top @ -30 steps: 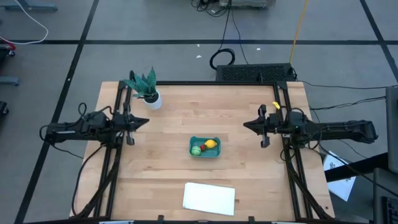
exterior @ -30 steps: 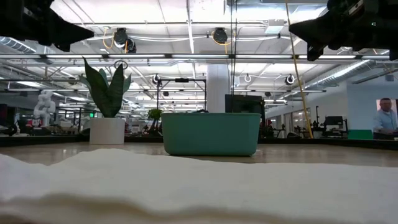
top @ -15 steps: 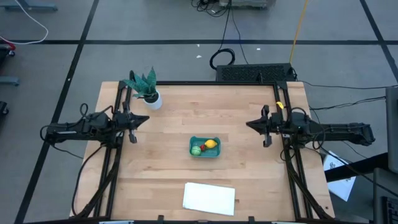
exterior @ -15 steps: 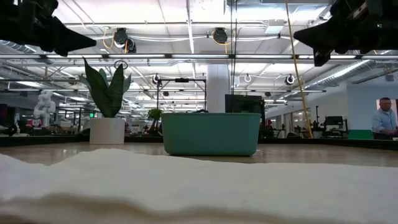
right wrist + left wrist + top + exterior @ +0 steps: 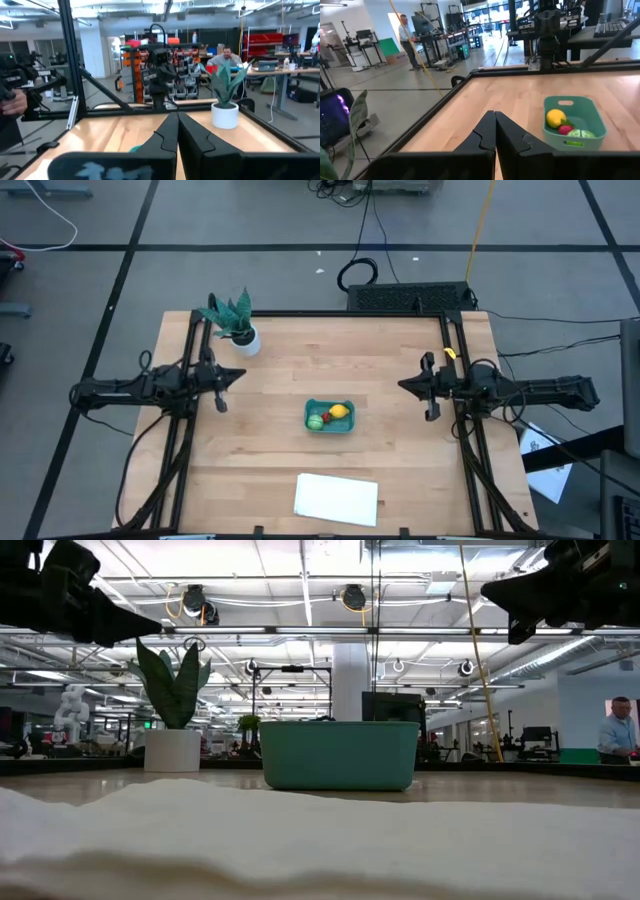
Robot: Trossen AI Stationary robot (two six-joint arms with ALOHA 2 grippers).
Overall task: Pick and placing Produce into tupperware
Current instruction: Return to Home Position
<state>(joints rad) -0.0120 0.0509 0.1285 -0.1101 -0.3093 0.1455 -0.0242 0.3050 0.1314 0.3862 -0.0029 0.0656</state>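
While produce [image 5: 328, 417] sits in tupperware [image 5: 347, 426], both jaws together, empty, at worktop [image 5: 400, 350] sides; risk: left arm [image 5: 150, 386] brushing plant [image 5: 232, 316].

Your table [image 5: 280, 360] is pale, smooth wood with a soft sheen, edged by matt black metal rails [image 5: 345, 313]. At centre frame you have the tupperware [image 5: 338, 755], smooth teal plastic, holding slightly glossy produce [image 5: 328, 417]. The white sheet [image 5: 300, 840] at lower centre looks like soft, fuzzy cloth.
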